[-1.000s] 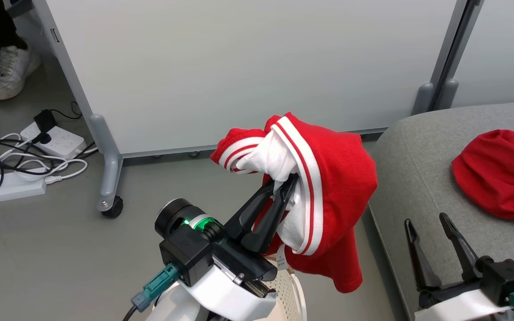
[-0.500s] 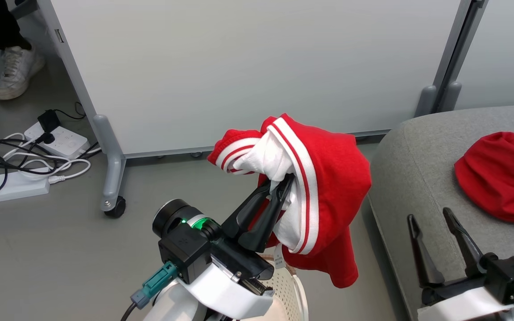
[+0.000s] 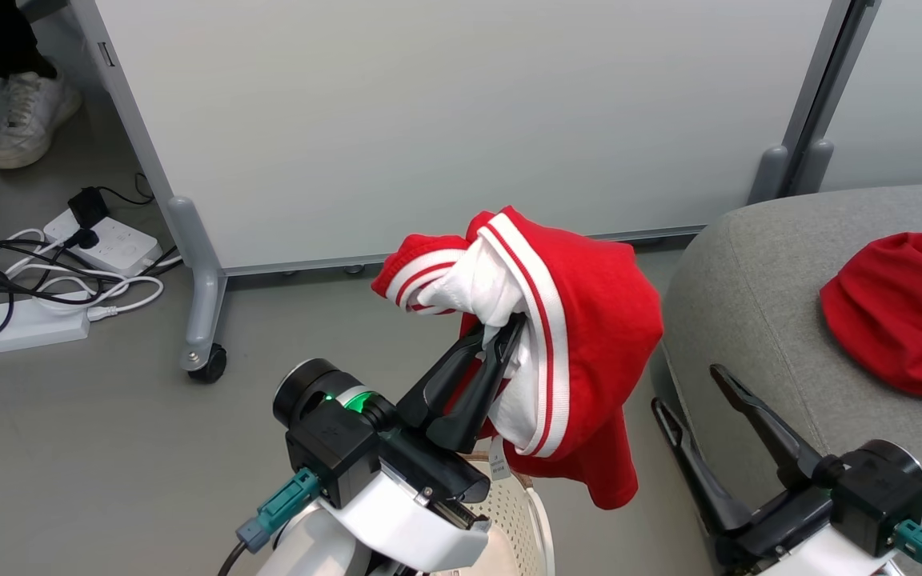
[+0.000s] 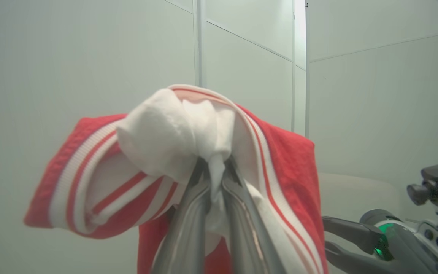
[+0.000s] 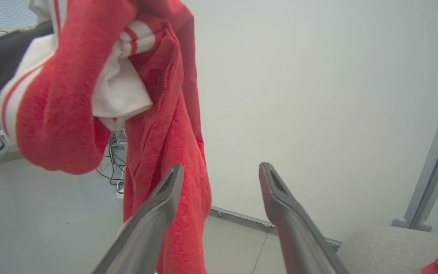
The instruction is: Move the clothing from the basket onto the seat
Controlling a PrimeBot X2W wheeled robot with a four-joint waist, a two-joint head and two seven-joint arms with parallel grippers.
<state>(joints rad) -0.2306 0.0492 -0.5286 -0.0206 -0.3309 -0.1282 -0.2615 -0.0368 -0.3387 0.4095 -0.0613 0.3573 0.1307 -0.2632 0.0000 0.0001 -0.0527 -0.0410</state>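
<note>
The left claw [image 3: 505, 336], pinched tight on the striped garment [image 3: 589, 320] that hangs above the basket [image 3: 521, 512] beside the seat [image 3: 749, 280], should carry it well past the seat's edge before releasing; the right claw [image 3: 687, 387] gapes wide, empty.

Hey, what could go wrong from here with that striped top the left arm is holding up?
The left gripper pinches only a small fold of the red-and-white striped fabric garment, so it may slip and drop onto the grey floor short of the large grey upholstered seat. The open right gripper sits near the hanging red hem, which might snag on it.
</note>
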